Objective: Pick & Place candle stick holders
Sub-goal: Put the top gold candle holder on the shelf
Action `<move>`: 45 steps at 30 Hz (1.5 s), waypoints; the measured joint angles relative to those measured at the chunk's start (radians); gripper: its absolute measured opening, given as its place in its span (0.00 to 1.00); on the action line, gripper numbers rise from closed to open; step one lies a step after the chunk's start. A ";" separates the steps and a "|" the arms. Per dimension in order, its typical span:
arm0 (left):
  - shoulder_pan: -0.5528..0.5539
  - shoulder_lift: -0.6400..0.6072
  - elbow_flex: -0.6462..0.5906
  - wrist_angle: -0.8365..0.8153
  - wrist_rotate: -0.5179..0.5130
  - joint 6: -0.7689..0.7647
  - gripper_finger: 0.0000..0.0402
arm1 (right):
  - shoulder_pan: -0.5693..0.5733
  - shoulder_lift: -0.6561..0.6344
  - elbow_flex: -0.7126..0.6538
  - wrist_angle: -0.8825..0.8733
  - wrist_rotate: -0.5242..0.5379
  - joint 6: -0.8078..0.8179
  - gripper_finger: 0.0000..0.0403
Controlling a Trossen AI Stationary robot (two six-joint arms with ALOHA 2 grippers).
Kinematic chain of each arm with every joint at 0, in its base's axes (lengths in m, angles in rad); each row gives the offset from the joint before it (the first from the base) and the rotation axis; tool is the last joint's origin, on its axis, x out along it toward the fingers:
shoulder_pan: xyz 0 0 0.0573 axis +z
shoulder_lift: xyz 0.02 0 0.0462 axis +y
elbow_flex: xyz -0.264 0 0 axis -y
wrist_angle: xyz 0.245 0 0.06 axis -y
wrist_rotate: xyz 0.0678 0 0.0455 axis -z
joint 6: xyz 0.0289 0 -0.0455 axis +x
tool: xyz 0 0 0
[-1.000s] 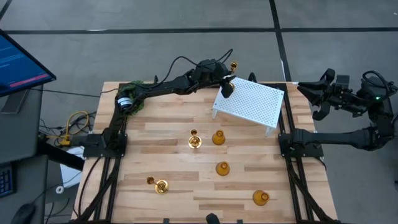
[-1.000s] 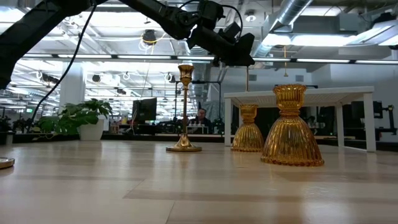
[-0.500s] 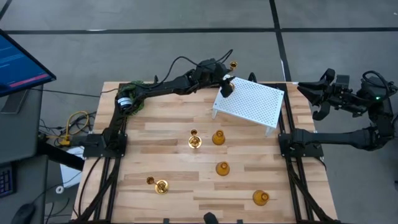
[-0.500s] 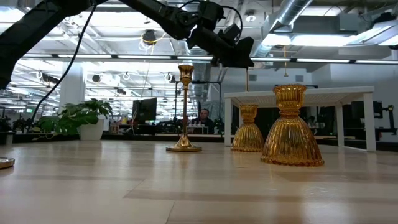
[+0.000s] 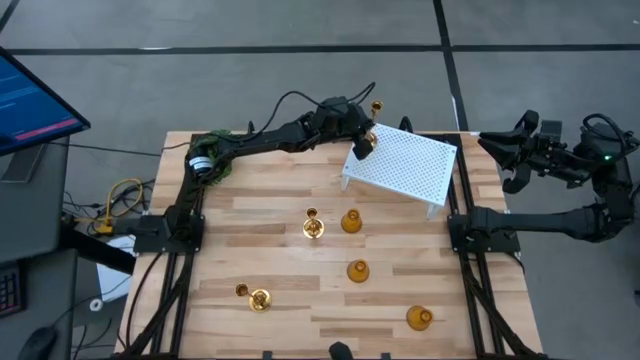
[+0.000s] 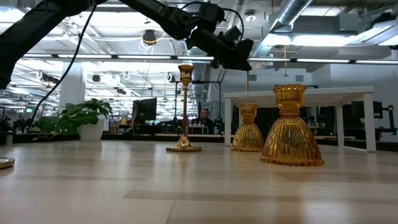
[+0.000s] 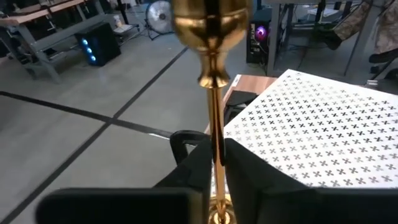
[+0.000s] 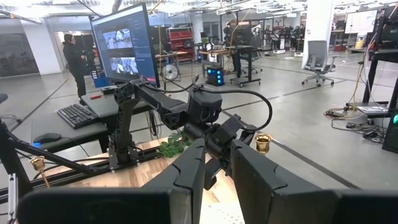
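Nearest the front edge of the wooden worktop (image 5: pixel 280 205): a squat amber holder (image 5: pixel 419 318) at front right and a tall brass stick standing upright at front left. Farther in, a second squat amber holder (image 5: pixel 357 270) near the middle. Beyond that, an upright tall brass stick (image 5: pixel 313 226) just beside a third squat amber holder (image 5: pixel 351 221); in the low view these read as the thin stick (image 6: pixel 185 107) left of two ribbed amber bulbs (image 6: pixel 248 129), (image 6: pixel 291 126).

Behind them, the white perforated stand (image 5: pixel 400 165) on its legs at the back right of the worktop. Left arm stretched long and nearly flat from its base at the left side, across the back of the worktop, elbow low, wrist raised over the stand's back-left corner. Left pincer (image 5: pixel 363 133) pinching the held brass stick (image 5: pixel 375 105) by the thin stem, fingers (image 7: pixel 200 163) pressed on either side of it, cup end up and clear of the stand in the air. Green leafy plant (image 5: pixel 208 145) at the back-left corner, under the arm.

Right arm folded off the worktop's right edge, right pincer (image 5: pixel 503 152) pointing inward over the floor, fingers (image 8: pixel 189 165) slightly spread, holding nothing.

No legible brand or writing on any piece.
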 joint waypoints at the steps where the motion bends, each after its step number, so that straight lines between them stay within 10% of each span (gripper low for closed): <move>1: 0.000 0.000 0.000 0.005 0.005 0.000 0.05 | 0.000 0.000 0.000 0.000 0.000 0.000 0.18; 45: 0.000 0.067 0.000 0.200 -0.009 -0.112 0.04 | 0.000 0.000 0.000 0.008 0.002 -0.020 0.18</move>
